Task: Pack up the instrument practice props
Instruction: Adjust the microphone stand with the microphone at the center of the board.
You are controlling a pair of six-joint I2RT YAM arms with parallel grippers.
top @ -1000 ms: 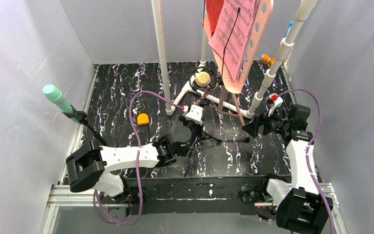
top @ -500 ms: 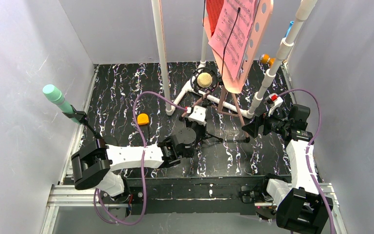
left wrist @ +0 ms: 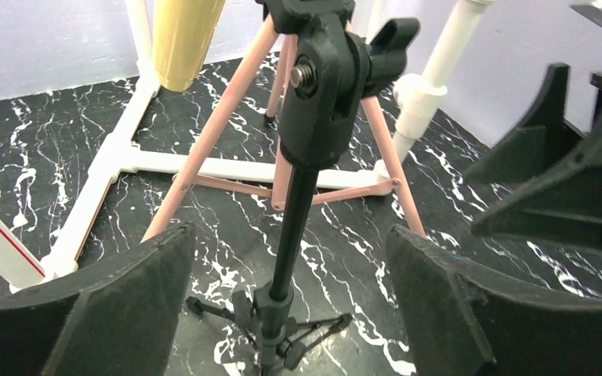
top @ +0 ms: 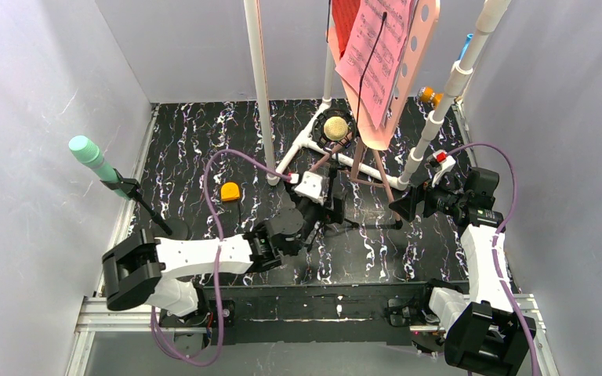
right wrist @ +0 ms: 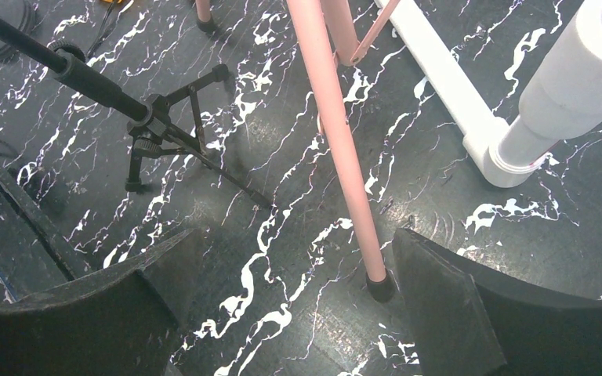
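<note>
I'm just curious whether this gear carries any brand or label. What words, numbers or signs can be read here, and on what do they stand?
No word, brand or number can be read in any view.
Pink sheet music: printed staves and notes, too small to read.
Yellow microphone: no lettering shows.
Black stand clamp: no lettering shows.
</note>
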